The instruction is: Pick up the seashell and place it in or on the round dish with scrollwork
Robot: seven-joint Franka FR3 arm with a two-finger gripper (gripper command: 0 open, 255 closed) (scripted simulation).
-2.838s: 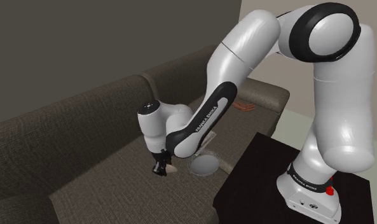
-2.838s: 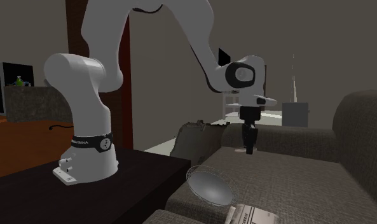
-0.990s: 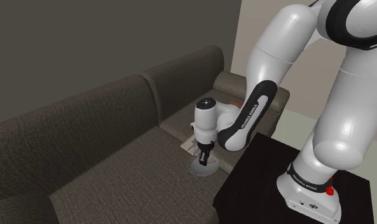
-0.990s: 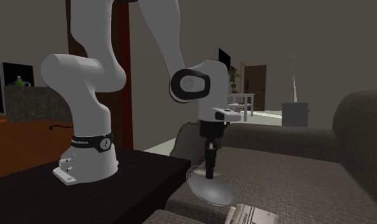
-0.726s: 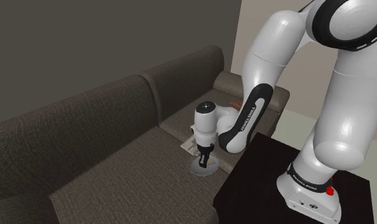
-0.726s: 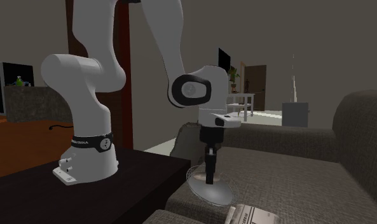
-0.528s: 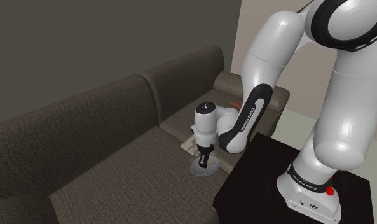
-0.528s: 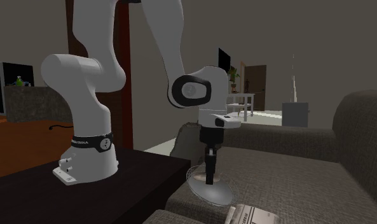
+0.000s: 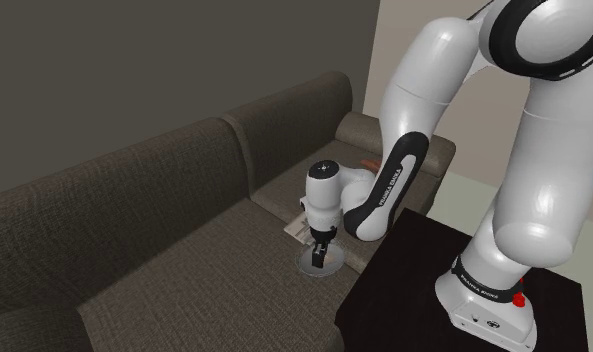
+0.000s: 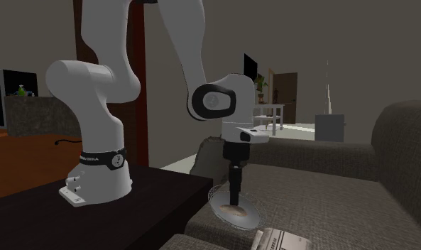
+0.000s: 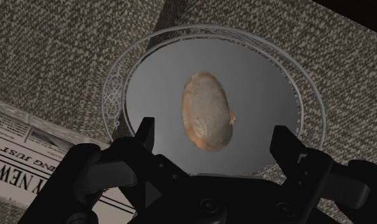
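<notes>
Wrist view: newspaper (image 11: 23, 139) just beside dish (image 11: 115, 95), seashell (image 11: 208, 119) inside

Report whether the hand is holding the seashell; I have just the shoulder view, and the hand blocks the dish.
Observer: In the wrist view the hand is open; its fingers stand apart, clear of the seashell.
Operator: Confirm where it lies.
Observer: In the second exterior view it rests inside the round dish, below the fingertips.
Operator: Name anything beside the dish.
Observer: A folded newspaper lies beside it on the sofa cushion.
</notes>
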